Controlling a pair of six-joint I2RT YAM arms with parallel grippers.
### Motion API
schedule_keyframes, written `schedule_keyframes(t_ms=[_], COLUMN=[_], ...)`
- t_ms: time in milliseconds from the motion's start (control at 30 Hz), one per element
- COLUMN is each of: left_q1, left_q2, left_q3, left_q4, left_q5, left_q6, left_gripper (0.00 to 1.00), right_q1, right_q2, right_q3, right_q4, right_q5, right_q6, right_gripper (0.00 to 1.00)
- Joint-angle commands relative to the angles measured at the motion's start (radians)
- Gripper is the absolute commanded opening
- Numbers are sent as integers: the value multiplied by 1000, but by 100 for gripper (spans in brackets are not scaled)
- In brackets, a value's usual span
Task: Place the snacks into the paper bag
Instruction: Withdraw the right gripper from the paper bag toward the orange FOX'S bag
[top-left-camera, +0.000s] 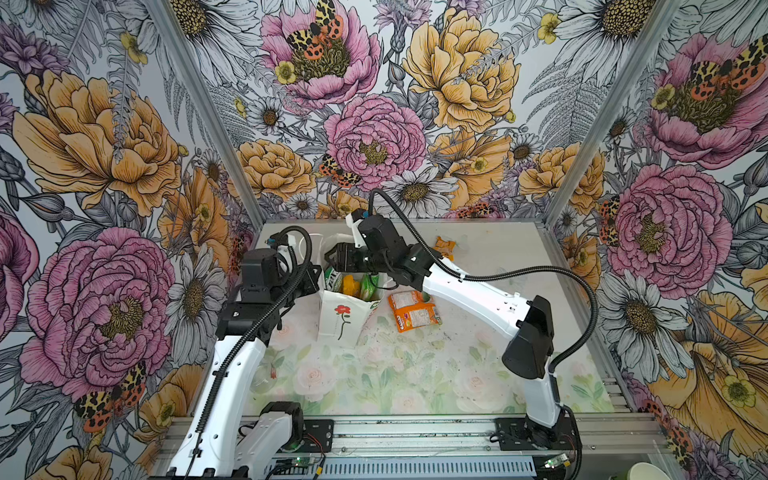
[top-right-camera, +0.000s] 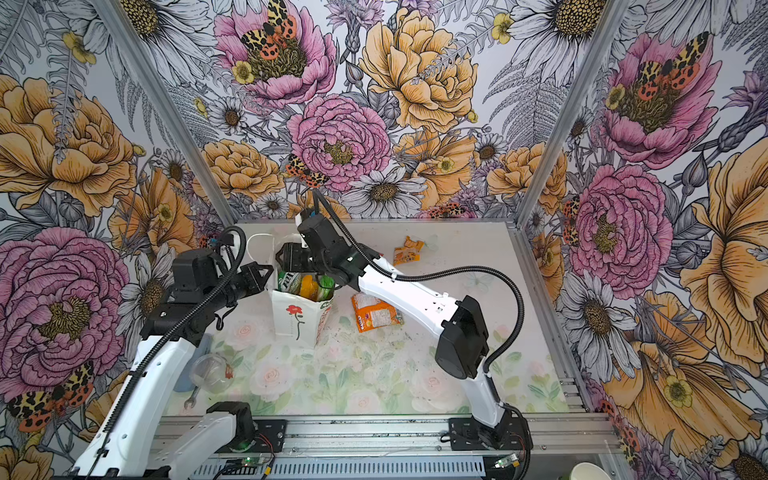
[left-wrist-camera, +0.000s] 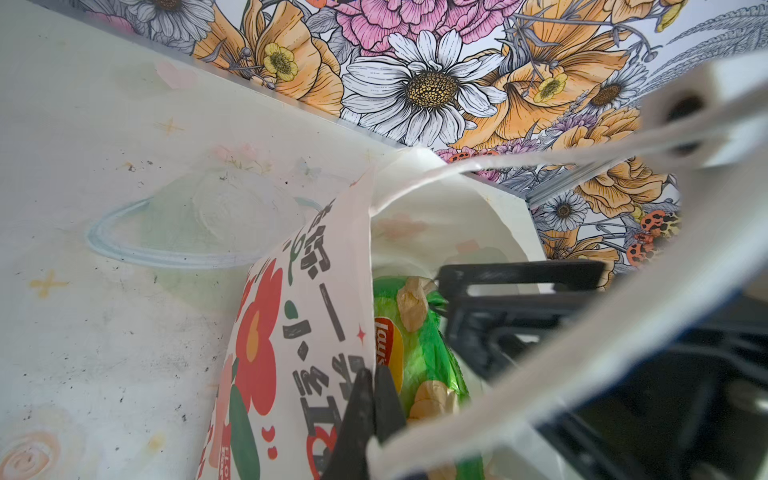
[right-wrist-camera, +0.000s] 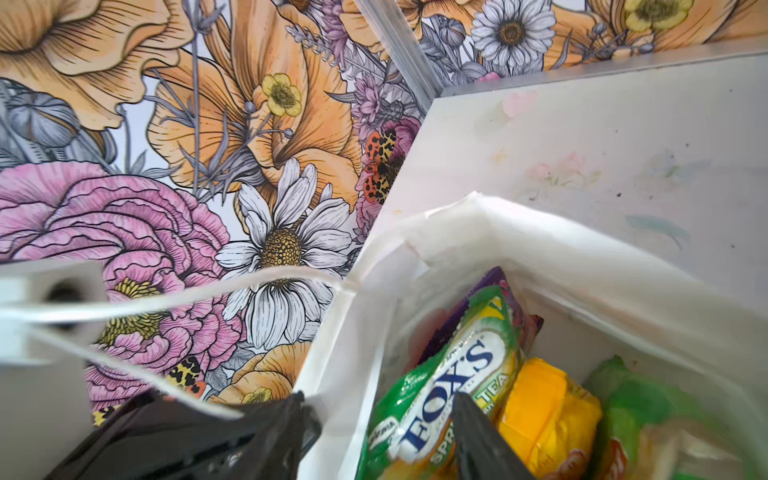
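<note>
White paper bag (top-left-camera: 340, 320): upright on the table (top-left-camera: 415, 374), mouth open just under the right gripper (top-left-camera: 334, 259), rim pinched by the left gripper (left-wrist-camera: 374, 384).
Left gripper state: fingers pressed together on the bag's printed side wall at the rim.
Right gripper state: jaws apart; one finger (right-wrist-camera: 478, 432) dips into the bag's mouth.
Packets in the bag: green Fox's packet (right-wrist-camera: 449, 382) right beneath that finger, yellow packet (right-wrist-camera: 544, 411) beside it, purple packet (right-wrist-camera: 494, 286) beyond, green Lay's packet (left-wrist-camera: 415, 353) against the left gripper's tips.
Orange-white packet (top-left-camera: 413, 316): flat on the table outside the bag, beneath the right arm, to the right of its gripper.
Small orange packet (top-left-camera: 444, 247): on the table, well apart from both grippers.
</note>
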Motion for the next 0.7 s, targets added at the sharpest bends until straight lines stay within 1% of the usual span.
schedule_keyframes(t_ms=[0, 167, 367, 533, 667], left_q1=[15, 24, 34, 45, 56], left_q2=[-14, -9, 0, 4, 4], left_q3=[-1, 0, 2, 3, 5], left_q4=[84, 77, 66, 60, 54], left_q5=[-12, -28, -53, -63, -74], left_q6=[-4, -4, -8, -10, -11], left_gripper=[4, 4, 4, 3, 2], right_q1=[-17, -44, -75, -86, -87], right_q2=[-119, -270, -490, -663, -746], right_q3=[-30, -165, -396, -599, -740], right_q4=[4, 5, 4, 2, -6], right_q5=[-18, 27, 142, 222, 249], right_q6=[-87, -169, -256, -292, -287], right_gripper=[60, 66, 71, 71, 71])
